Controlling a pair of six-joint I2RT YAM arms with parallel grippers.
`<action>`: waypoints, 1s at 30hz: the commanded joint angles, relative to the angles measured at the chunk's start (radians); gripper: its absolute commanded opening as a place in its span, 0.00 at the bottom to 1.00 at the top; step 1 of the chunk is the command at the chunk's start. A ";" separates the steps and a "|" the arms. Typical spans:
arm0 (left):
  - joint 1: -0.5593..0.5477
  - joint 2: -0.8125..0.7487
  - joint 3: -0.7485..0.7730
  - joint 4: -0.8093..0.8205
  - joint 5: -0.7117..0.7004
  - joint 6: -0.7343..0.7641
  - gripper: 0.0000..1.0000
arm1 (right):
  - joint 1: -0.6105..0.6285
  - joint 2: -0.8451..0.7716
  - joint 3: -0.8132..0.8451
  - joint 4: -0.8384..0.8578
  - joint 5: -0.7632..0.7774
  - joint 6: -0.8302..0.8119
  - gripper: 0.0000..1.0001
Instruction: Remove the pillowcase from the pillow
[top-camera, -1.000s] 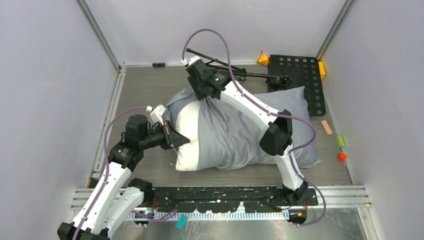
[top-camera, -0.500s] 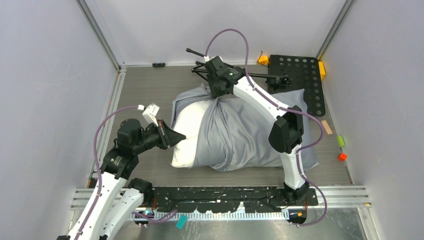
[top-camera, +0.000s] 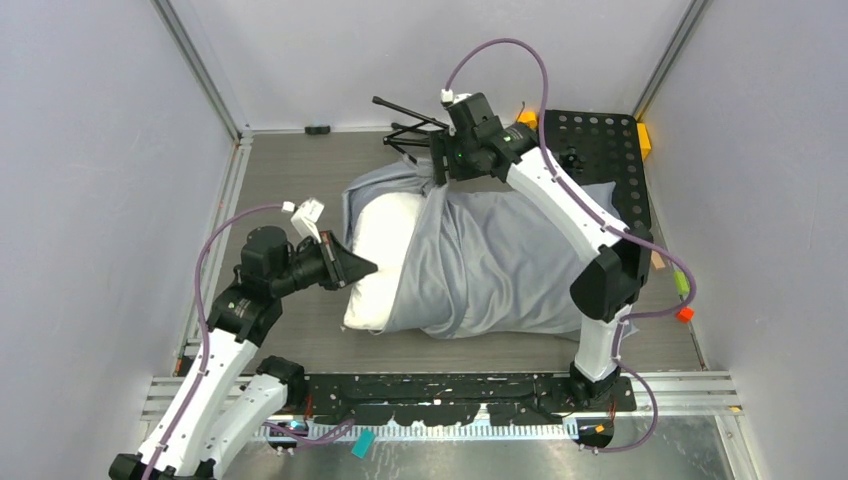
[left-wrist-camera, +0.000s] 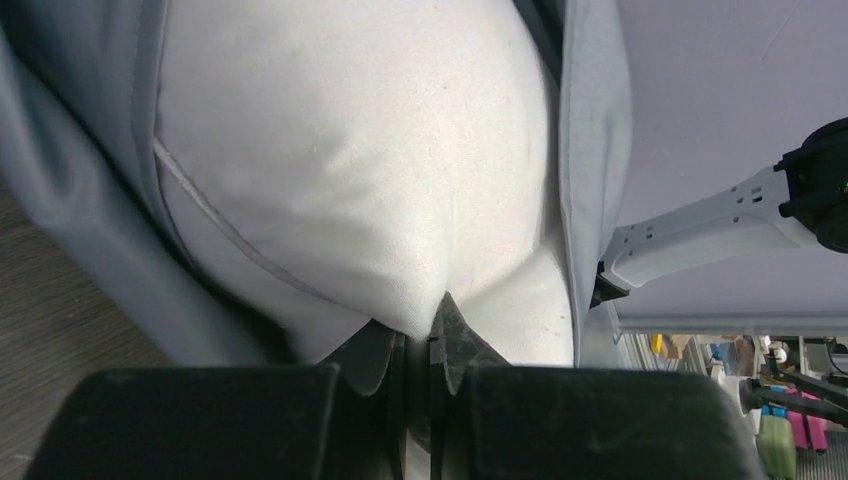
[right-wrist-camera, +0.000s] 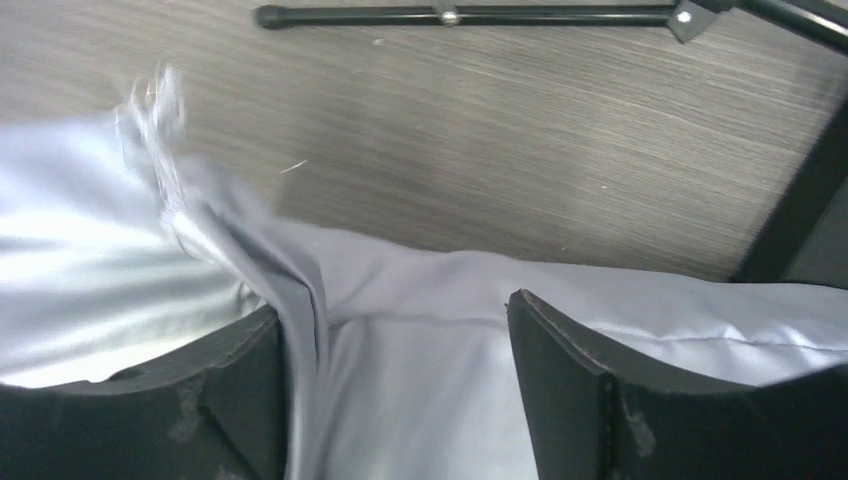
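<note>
The white pillow (top-camera: 380, 245) pokes out of the left end of the blue-grey pillowcase (top-camera: 500, 265), which covers the rest of it at mid-table. My left gripper (top-camera: 358, 268) is at the pillow's exposed left end. In the left wrist view the left gripper (left-wrist-camera: 432, 335) is shut on a pinch of the pillow's (left-wrist-camera: 350, 150) white cloth, with pillowcase (left-wrist-camera: 590, 150) edges on both sides. My right gripper (top-camera: 440, 168) hovers at the pillowcase's bunched back edge. In the right wrist view the right gripper (right-wrist-camera: 395, 305) is open, its jaws wide apart over loose pillowcase (right-wrist-camera: 420, 370) folds.
Black tripod rods (top-camera: 410, 115) lie just behind the right gripper, beside a black perforated plate (top-camera: 600, 150) at back right. Small blocks sit by the right wall: wooden (top-camera: 653, 254), green (top-camera: 681, 282), orange (top-camera: 685, 314). Walls close in on three sides.
The right gripper moved right along the pillowcase's back edge, dragging the bunched cloth with it, then opened and let go. The left gripper stayed shut on the pillow.
</note>
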 joint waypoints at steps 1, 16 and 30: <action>-0.007 0.020 0.043 0.184 0.070 -0.055 0.00 | 0.103 -0.117 0.030 -0.003 -0.116 -0.017 0.78; -0.005 0.122 0.177 0.101 -0.007 -0.072 0.00 | 0.415 -0.447 -0.204 -0.015 -0.028 -0.063 0.86; -0.005 0.174 0.253 0.034 -0.056 -0.104 0.00 | 0.688 -0.492 -0.374 0.168 0.190 -0.191 0.81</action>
